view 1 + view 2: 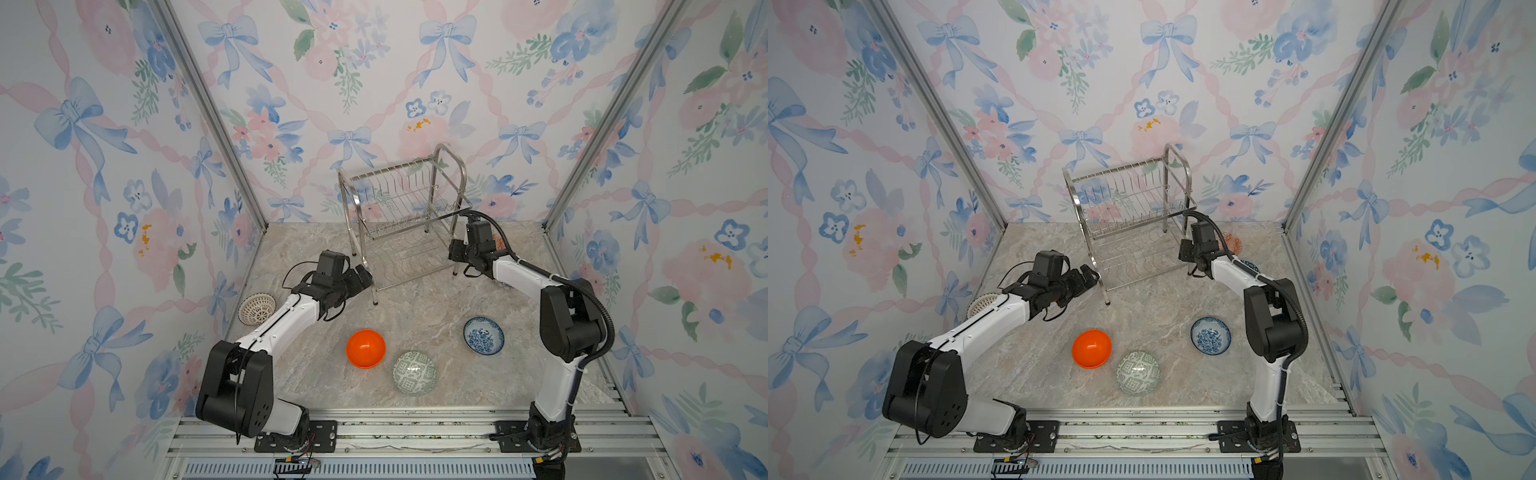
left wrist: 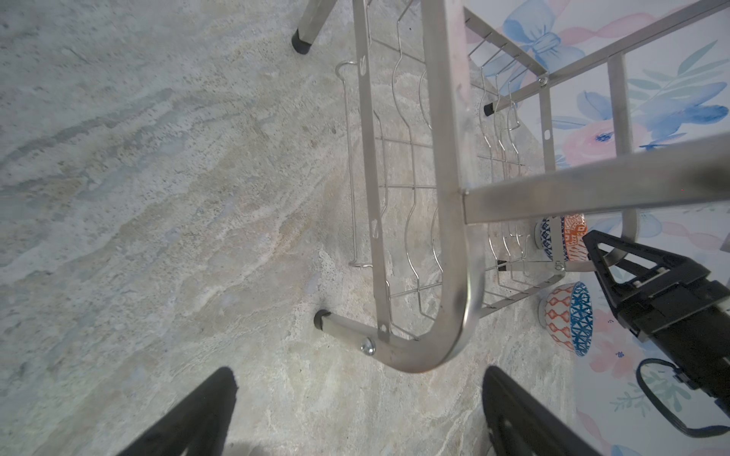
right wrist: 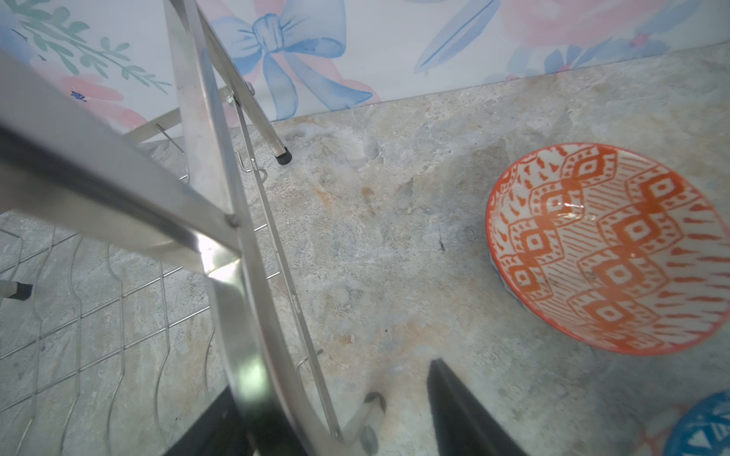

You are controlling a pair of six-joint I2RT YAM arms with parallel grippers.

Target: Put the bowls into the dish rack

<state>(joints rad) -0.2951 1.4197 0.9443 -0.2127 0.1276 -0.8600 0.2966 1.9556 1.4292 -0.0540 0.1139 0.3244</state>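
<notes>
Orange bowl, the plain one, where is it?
In both top views the plain orange bowl sits front-centre on the marble tabletop, just left of the green-white bowl.

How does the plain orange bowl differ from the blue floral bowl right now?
The orange bowl is plain and glossy; the blue floral bowl is white with blue flowers. The orange bowl lies nearer the left arm, close to the green-white bowl; the blue floral bowl sits alone by the right arm. Both rest on the table, outside the dish rack.
</notes>
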